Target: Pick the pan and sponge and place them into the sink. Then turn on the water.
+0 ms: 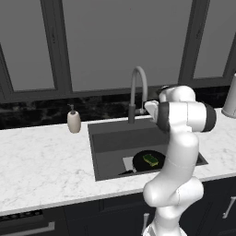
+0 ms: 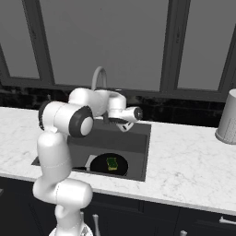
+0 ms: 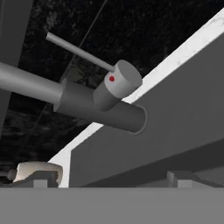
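You see the pan (image 1: 148,161) lying flat on the bottom of the sink (image 1: 108,140), toward its near right part, with its thin handle pointing left along the near wall. The sponge (image 1: 150,159) rests on top of the pan, roughly at its middle, green and yellow side up; in the right base view the same pair, pan (image 2: 109,164) and sponge (image 2: 111,163), sits near the front of the sink (image 2: 137,147). Behind the basin, at the far rim, the faucet (image 1: 137,92) rises and arches forward, and you can find no stream falling from its spout. The gripper (image 2: 125,124) hangs over the far part of the sink, just beside the faucet's base, with its jaws spread wide and nothing between them. From the hand view you look closely at the faucet base (image 3: 100,109), a grey cylinder with a stubby valve body (image 3: 118,83) bearing a small red dot and a thin lever (image 3: 78,51) sticking out of it; the finger tips (image 3: 178,179) stand apart from this hardware, not touching it. On the marble counter (image 1: 41,166) left of the sink stands a cream soap dispenser (image 1: 73,120), close to the dark backsplash. Far right on the counter you see a pale grey ribbed container (image 2: 227,117), well apart from the sink.
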